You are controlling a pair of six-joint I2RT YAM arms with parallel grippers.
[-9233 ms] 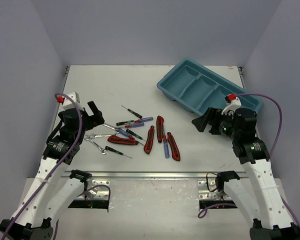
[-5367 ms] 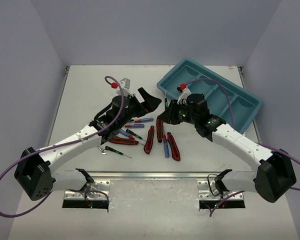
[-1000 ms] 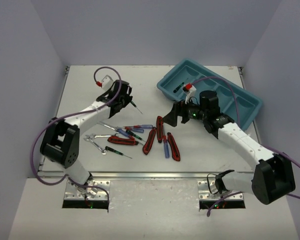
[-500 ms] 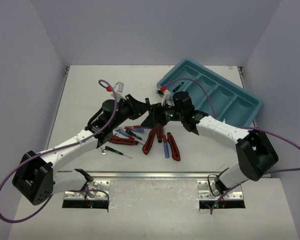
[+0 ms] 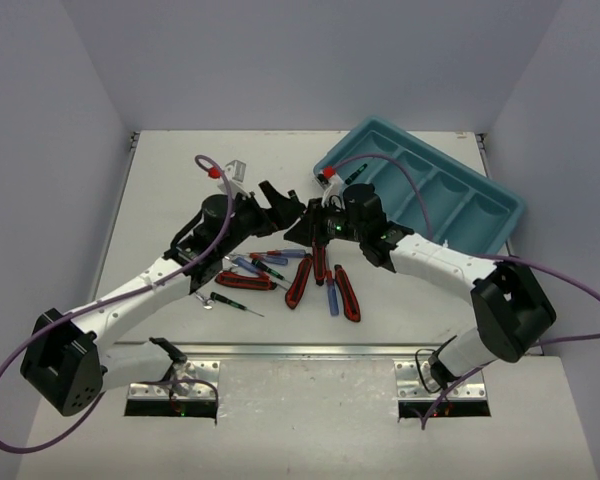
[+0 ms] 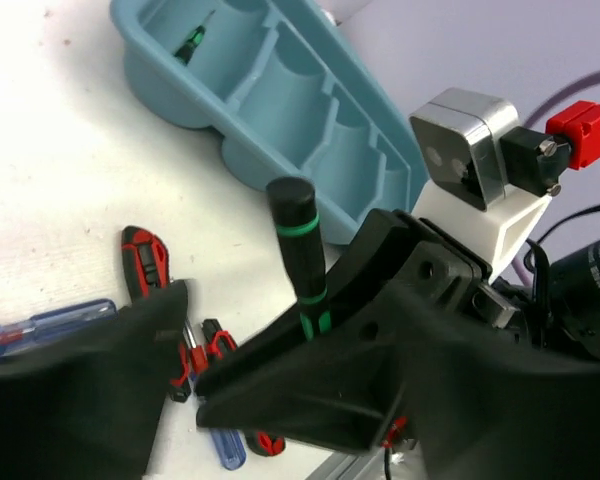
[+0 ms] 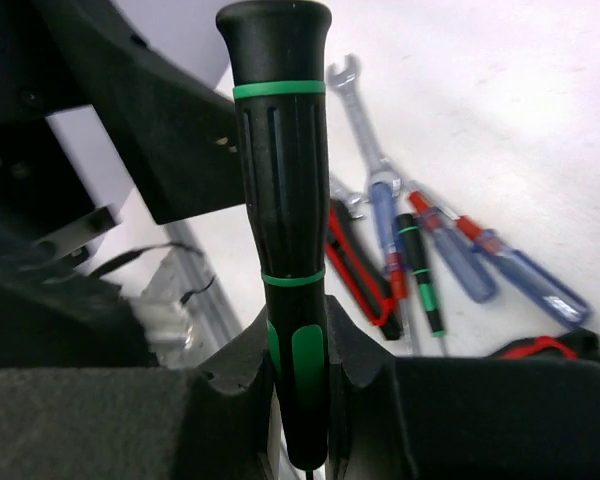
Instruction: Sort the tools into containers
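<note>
A black-and-green screwdriver (image 7: 280, 170) stands upright between my right gripper's (image 7: 298, 350) fingers, which are shut on its lower handle. In the left wrist view the same screwdriver (image 6: 298, 245) pokes up from the right gripper's black finger. My left gripper (image 5: 280, 203) is open just left of the right gripper (image 5: 302, 225), above the table's middle. One left finger (image 6: 80, 400) shows at the lower left, apart from the screwdriver. The teal tray (image 5: 325, 165) lies at the back right. Its nearest compartment holds one black-and-green screwdriver (image 6: 192, 40).
Below the grippers lie red-and-black utility knives (image 5: 300, 278), blue-and-red screwdrivers (image 5: 280, 241), silver wrenches (image 5: 193, 273) and a black-and-green screwdriver (image 5: 238, 303). Grey walls stand on both sides. The tray (image 6: 280, 110) lies diagonally.
A second ago the left gripper was just left of the middle with the screwdriver. The grippers met mid-table. Now the right gripper holds it and the left has opened and drawn slightly back.
</note>
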